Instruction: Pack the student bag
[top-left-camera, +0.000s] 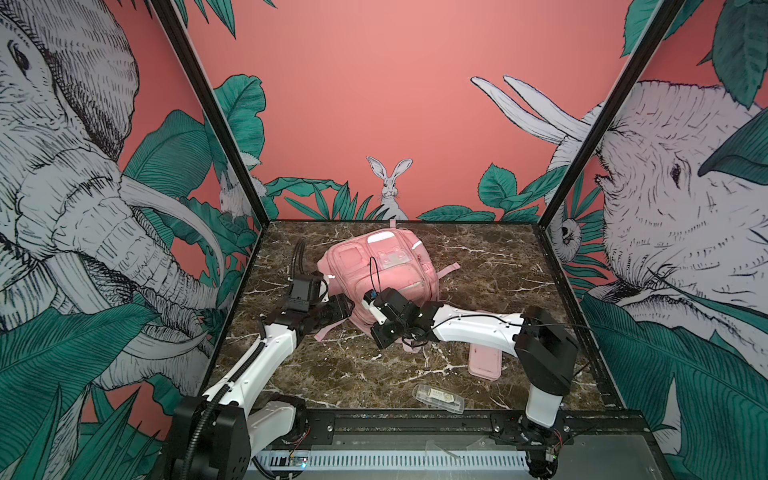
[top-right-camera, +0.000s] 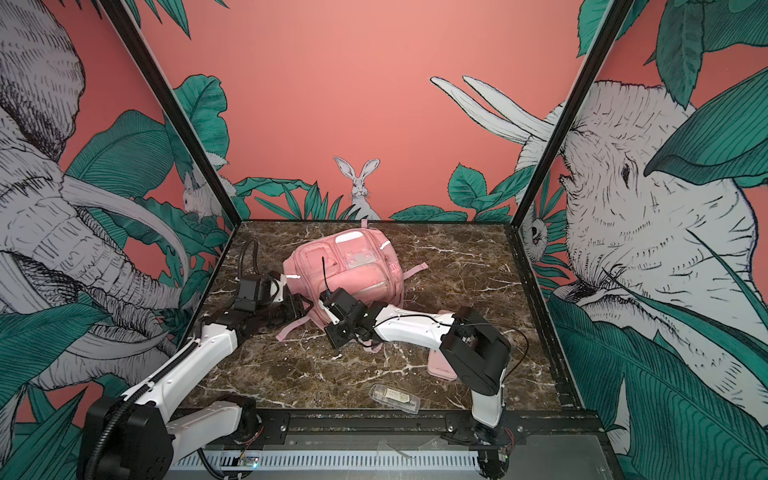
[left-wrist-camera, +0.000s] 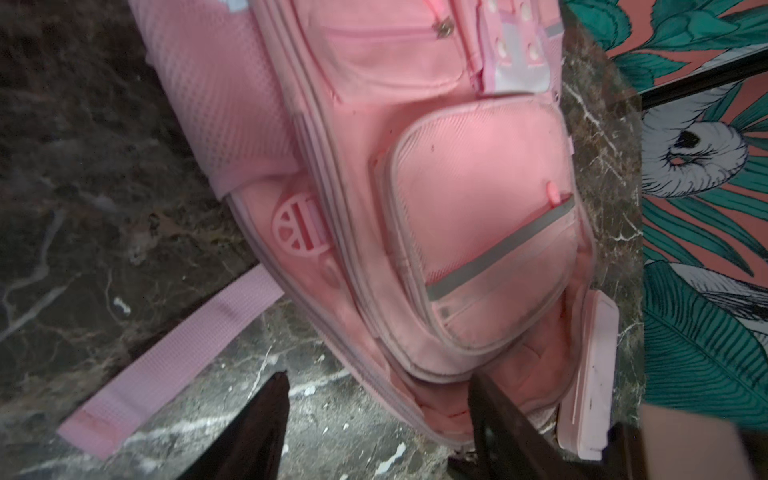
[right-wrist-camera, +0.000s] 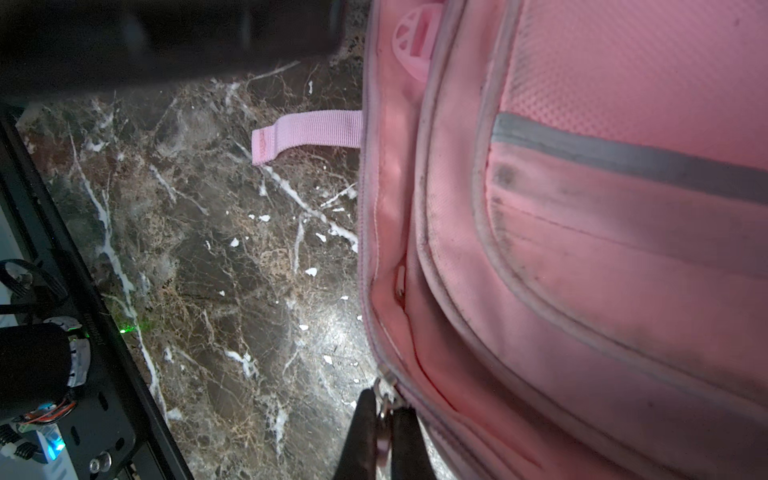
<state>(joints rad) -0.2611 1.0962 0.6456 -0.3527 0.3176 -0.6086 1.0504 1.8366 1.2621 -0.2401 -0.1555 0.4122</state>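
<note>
Pink student bag (top-left-camera: 399, 282) in right pincer (right-wrist-camera: 384, 411)

Dark marble tabletop (top-left-camera: 478, 257) enclosed by coral jungle-mural walls (top-left-camera: 374, 104) with elephants (top-left-camera: 62, 187) and rabbit (top-left-camera: 389, 185).

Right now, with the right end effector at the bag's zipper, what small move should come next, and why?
Probably draw the zipper pull along its track. The right end effector is shut on it, the student bag looks closed, and the pencil case lies outside it.
</note>
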